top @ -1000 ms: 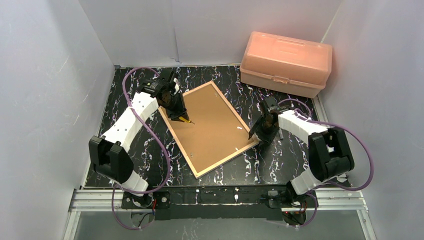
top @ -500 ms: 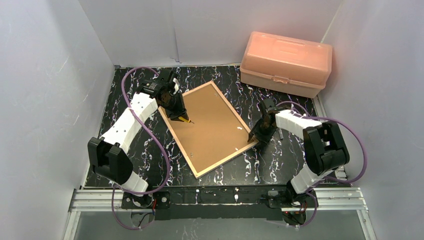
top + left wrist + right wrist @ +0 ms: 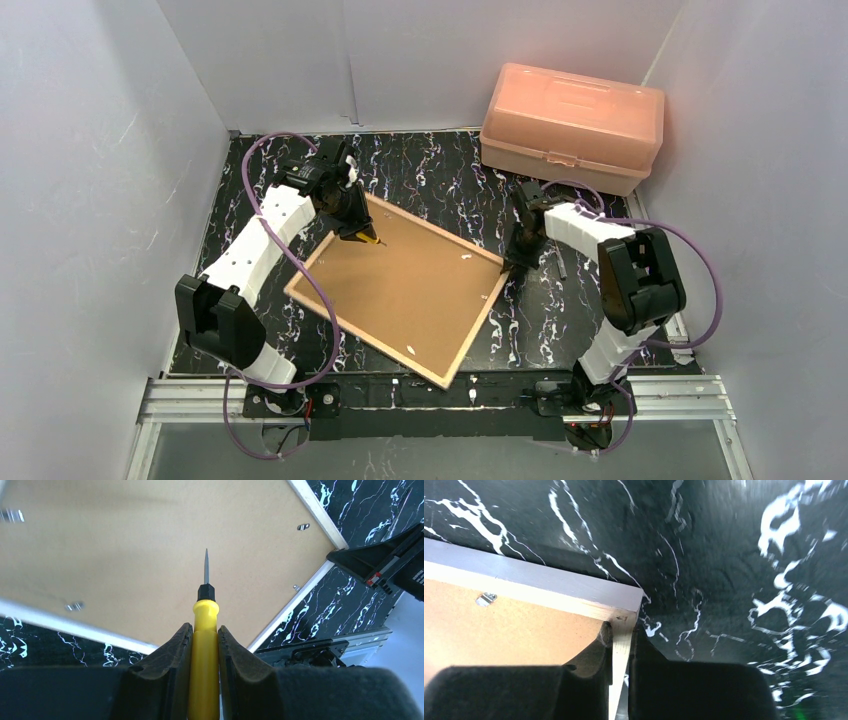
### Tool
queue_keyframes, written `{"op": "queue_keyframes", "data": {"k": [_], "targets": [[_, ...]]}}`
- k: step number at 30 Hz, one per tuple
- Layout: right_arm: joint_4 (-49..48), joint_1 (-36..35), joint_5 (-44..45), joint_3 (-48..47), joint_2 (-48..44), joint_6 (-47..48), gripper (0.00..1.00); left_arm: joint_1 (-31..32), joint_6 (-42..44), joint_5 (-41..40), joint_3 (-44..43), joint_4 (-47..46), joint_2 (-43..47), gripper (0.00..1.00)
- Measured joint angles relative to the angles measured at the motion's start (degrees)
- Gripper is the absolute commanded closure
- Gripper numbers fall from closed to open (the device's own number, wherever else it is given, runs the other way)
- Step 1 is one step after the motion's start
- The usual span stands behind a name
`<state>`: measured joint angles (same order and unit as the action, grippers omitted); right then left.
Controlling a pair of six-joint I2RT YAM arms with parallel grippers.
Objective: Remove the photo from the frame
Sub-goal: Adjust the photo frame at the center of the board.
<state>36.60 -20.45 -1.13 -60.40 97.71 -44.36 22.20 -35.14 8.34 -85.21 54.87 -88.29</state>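
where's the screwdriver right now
Top view, left of centre: the yellow screwdriver is clamped in the left end effector, its tip over the far part of the frame's brown backing board.

I see the frame [image 3: 478,326] edged in pale bare wood, its outer side painted smooth and matt. The backing board [image 3: 400,290] looks like matt brown fibreboard, with small shiny metal tabs [image 3: 486,599]. The screwdriver [image 3: 204,645] has a glossy yellow plastic handle and a grey metal shaft. The counter [image 3: 440,165] is black, marble-patterned, with a faint sheen. The box [image 3: 570,125] is translucent pink plastic.
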Motion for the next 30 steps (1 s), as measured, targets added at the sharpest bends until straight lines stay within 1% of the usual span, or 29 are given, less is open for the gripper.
{"op": "queue_keyframes", "data": {"k": [3,6,12,15,19,21,24,25,27,30], "targets": [[2.6,-0.3,2.2,-4.9,2.8,7.2,0.99,0.0,0.0,0.0,0.0,0.0,0.0,1.00],[4.8,-0.3,4.7,-10.9,6.5,13.1,0.95,0.0,0.0,0.0,-0.2,0.0,0.0,1.00],[6.9,-0.3,7.0,-22.4,14.4,19.7,0.86,0.0,0.0,0.0,-1.9,0.0,-0.1,1.00],[7.0,-0.3,7.9,-28.5,18.2,22.6,0.80,0.0,0.1,-0.1,-2.4,0.1,-0.1,1.00],[6.4,-0.3,8.6,-33.7,20.9,25.1,0.63,0.0,0.4,-0.2,-2.6,0.6,-0.2,1.00],[5.7,-0.3,8.7,-35.1,21.2,26.1,0.58,0.0,0.6,-0.3,-2.7,1.0,-0.3,1.00],[4.3,-0.3,8.8,-35.6,20.9,27.0,0.55,0.0,0.7,-0.3,-3.2,1.3,-0.8,1.00],[3.9,-0.3,8.9,-35.3,20.5,27.0,0.52,0.0,0.7,-0.3,-3.5,1.5,-1.1,1.00],[3.3,-0.3,9.1,-34.0,19.4,27.1,0.47,0.0,0.7,-0.3,-4.1,1.5,-1.7,1.00],[2.6,-0.3,9.3,-29.7,15.9,27.0,0.43,0.0,0.6,-0.2,-4.8,1.5,-2.5,1.00]]}}
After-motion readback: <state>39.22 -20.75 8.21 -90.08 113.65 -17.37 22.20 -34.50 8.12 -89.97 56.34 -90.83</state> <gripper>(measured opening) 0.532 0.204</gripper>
